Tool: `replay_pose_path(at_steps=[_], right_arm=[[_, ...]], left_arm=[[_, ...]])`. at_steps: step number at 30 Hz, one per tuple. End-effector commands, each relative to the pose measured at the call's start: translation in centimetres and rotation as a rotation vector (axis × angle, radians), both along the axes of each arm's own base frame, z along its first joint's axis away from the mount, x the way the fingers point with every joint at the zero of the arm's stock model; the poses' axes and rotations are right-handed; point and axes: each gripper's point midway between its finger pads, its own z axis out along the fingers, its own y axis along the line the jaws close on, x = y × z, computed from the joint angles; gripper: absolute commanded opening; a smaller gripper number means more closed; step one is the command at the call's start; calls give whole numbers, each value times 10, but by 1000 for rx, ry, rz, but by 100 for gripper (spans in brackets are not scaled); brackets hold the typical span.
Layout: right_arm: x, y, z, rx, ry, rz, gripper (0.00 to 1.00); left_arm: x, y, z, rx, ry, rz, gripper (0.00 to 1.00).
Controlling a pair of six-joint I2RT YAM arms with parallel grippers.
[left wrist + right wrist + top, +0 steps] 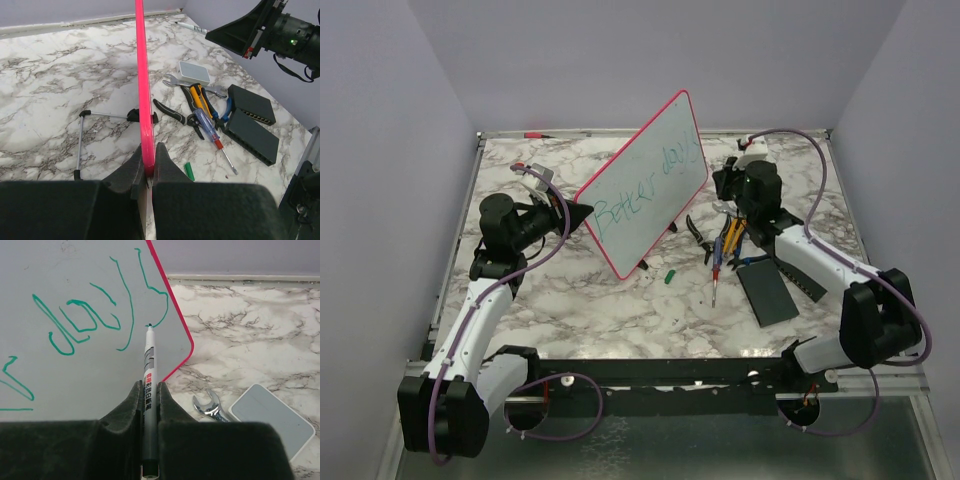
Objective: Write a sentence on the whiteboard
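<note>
1. The marble table (570, 310) carries everything. The whiteboard (645, 180) stands near its middle, propped up on one long edge, with its face turned toward the right arm and "Better days" written across it in green.
2. The left gripper (148, 162) is clamped on the board's red rim at the near lower end and steadies it. From that wrist the board shows edge-on, so its face is hidden there.
3. The right gripper (148, 390) is closed tight on a marker (149, 357). The marker's tip sits at the tail of the final "s", close to the board's right corner.
4. The step in hand looks like finishing that last letter. The next move calls for lifting the tip cleanly off without smearing. Little blank room remains to the right of the word, so anything further would need a lower line — and a firm left hold.
5. Whether the tip actually touches the surface cannot be told, and the right wrist view cuts off the first word. A small green cap (670, 277) lies on the table in front of the board.
</note>
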Motion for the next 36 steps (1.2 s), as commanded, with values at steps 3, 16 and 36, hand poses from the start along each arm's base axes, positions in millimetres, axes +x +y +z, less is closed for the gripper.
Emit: replay_pose_path(at_steps=[3, 16, 36], right_arm=[[-23, 1, 1, 15, 14, 46, 0], [-111, 82, -4, 101, 13, 629, 1], [-154, 157, -69, 32, 145, 842, 1]], left_arm=[[-22, -6, -58, 64, 193, -57, 0], [-19, -5, -65, 74, 224, -50, 0], [-18, -4, -70, 82, 241, -47, 0]])
